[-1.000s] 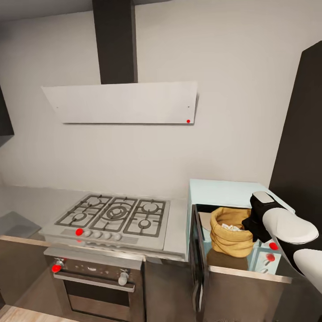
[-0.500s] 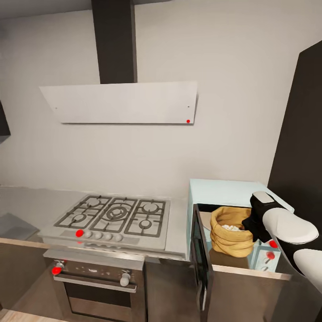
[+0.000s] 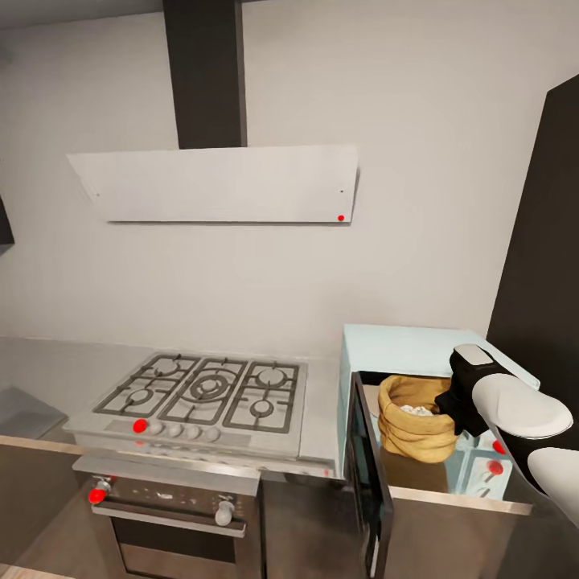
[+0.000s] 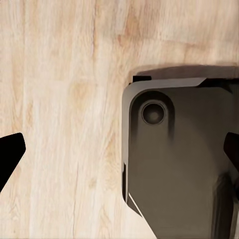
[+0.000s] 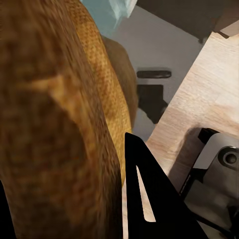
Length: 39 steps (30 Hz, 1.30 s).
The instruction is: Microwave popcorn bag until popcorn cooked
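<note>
The pale blue-white microwave point(image 3: 402, 342) stands at the right end of the countertop point(image 3: 48, 366) with its dark-framed door point(image 3: 366, 474) swung open toward me. The tan-orange popcorn bag point(image 3: 414, 426) is held upright at its opening, and whitish popcorn point(image 3: 416, 410) shows in its mouth. My right gripper point(image 3: 450, 402) is at the bag's right rim. In the right wrist view the bag point(image 5: 55, 119) fills the space between the fingers point(image 5: 144, 189), which are closed on its side. My left gripper point(image 4: 122, 152) hangs open over the wood floor point(image 4: 59, 99).
A steel gas hob point(image 3: 205, 390) sits left of the microwave, over a dark oven point(image 3: 173, 515) and under a slanted white hood point(image 3: 217, 183). A tall black cabinet point(image 3: 543, 241) borders the microwave on the right. My own dark base point(image 4: 179, 159) shows under the left gripper.
The head view has shifted slightly, so the hob and microwave sit a little lower and closer. The bag and right gripper have moved with me toward the microwave.
</note>
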Tool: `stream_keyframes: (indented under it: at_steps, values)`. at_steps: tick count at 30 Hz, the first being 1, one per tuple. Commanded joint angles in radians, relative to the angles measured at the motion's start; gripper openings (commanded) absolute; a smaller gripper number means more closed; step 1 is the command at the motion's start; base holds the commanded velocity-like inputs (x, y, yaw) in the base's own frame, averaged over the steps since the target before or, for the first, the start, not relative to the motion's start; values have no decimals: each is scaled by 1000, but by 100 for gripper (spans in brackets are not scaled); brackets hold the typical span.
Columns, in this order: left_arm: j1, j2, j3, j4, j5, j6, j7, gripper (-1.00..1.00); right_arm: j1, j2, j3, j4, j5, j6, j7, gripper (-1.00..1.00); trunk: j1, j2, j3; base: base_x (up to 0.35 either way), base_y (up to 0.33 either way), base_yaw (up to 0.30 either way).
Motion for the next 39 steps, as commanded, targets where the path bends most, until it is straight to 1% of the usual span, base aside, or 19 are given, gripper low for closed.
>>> stream_keyframes:
  at_steps: [1, 5, 18, 22, 39]
  values:
    - [0, 0, 0, 1, 0, -3, 0, 100, 0, 0, 6, -1, -10, 8, -5, -100, 0, -1, 0, 18, 3, 0]
    - [0, 0, -1, 1, 0, -3, 0, 100, 0, 0, 7, -1, -10, 9, -5, -100, 0, -1, 0, 137, 1, 0]
    - [0, -1, 0, 0, 0, -3, 0, 100, 0, 0, 8, -1, -10, 9, -5, -100, 0, -1, 0, 29, 0, 0]
    - [1, 0, -1, 0, 0, -3, 0, 100, 0, 0, 8, -1, -10, 8, -5, -100, 0, -1, 0, 158, 0, 0]
    - [1, 0, -1, 1, 0, -3, 0, 100, 0, 0, 8, -1, -10, 9, -5, -100, 0, -1, 0, 29, 0, 0]
